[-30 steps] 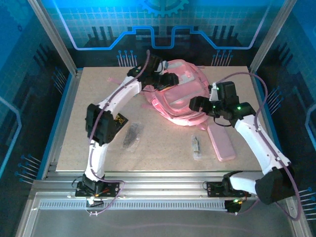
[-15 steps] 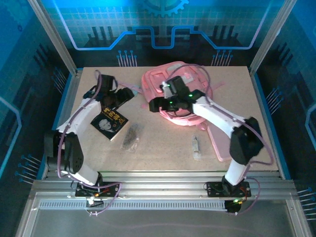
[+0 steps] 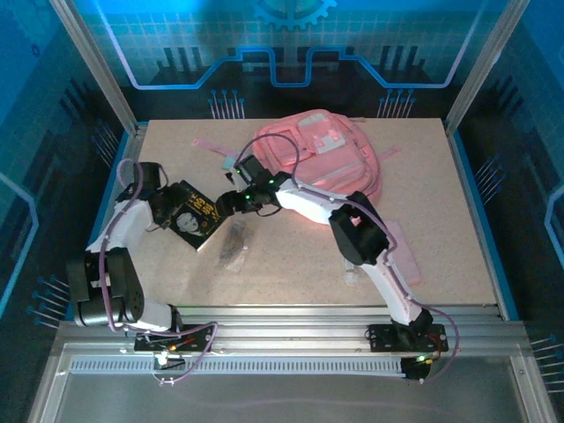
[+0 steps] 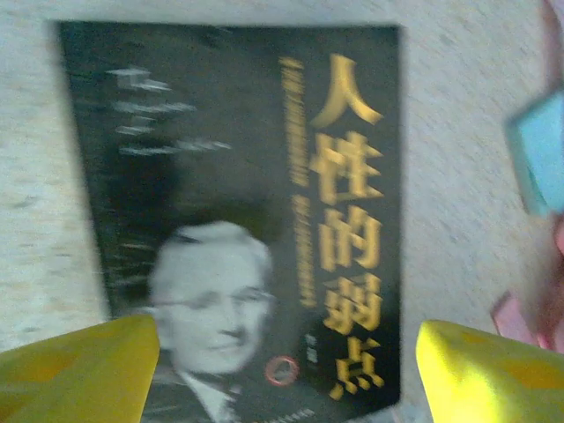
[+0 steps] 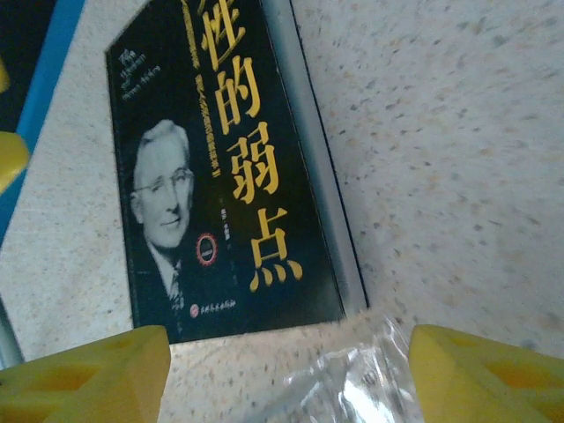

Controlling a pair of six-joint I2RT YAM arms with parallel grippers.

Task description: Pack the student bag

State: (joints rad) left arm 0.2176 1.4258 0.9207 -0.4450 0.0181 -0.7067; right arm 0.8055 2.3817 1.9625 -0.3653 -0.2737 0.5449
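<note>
Student bag [image 3: 328,159] beyond right gripper [image 5: 282,377], well apart from left gripper [image 4: 286,377].

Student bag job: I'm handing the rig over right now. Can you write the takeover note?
Left gripper: open, over the black book, holding nothing.
Right gripper: open, beside the book, over one end of the clear plastic packet, holding nothing.
Student bag: far side of the table.
Pink pencil case: on the table by the right arm.
Done: nothing visibly packed.
Left: book, packet and pencil case likely go into the bag.
</note>
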